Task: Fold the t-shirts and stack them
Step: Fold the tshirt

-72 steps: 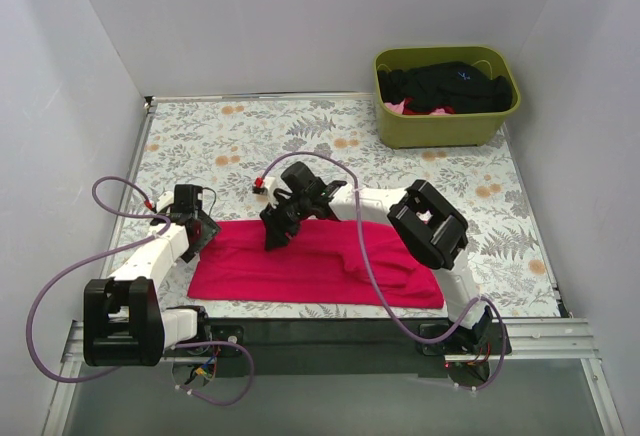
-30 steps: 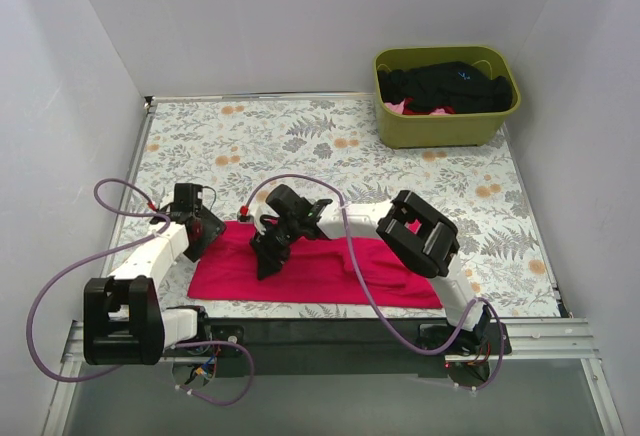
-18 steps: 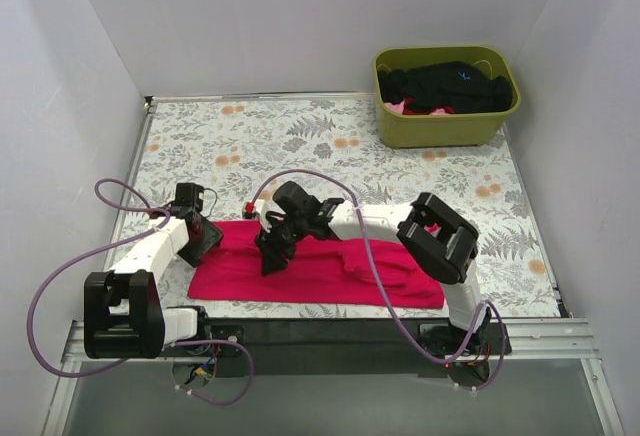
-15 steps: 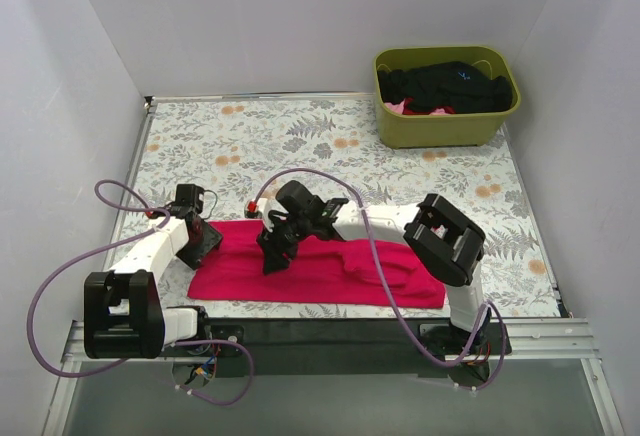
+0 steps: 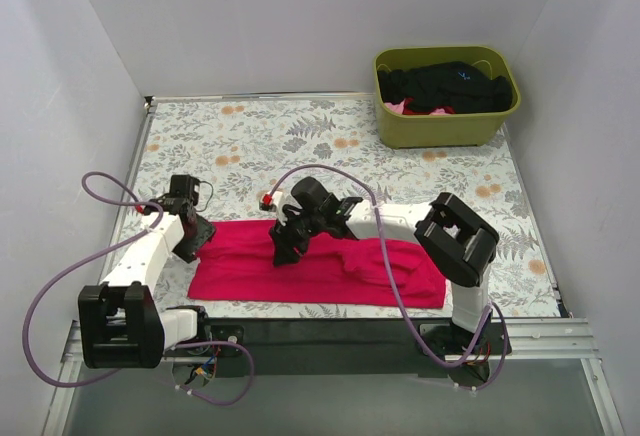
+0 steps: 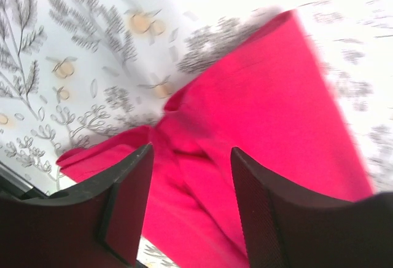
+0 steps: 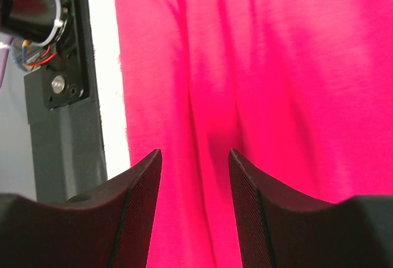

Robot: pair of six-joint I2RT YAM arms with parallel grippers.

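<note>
Over the red t-shirt (image 5: 240, 266), left gripper (image 6: 190, 157) and right gripper (image 7: 193, 157) spread empty — contact unclear.

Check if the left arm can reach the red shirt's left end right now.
Probably yes. The left gripper hangs open right over that end of the red shirt, with nothing between them. The right gripper is over the shirt's middle, clear of it.

From above, my right gripper (image 5: 283, 254) hides the patch of red t-shirt (image 5: 235, 268) beneath it. My left wrist view blurs the shirt's far edge. The black garments (image 5: 445, 86) heaped in the green bin (image 5: 440, 134) can't be counted.
</note>
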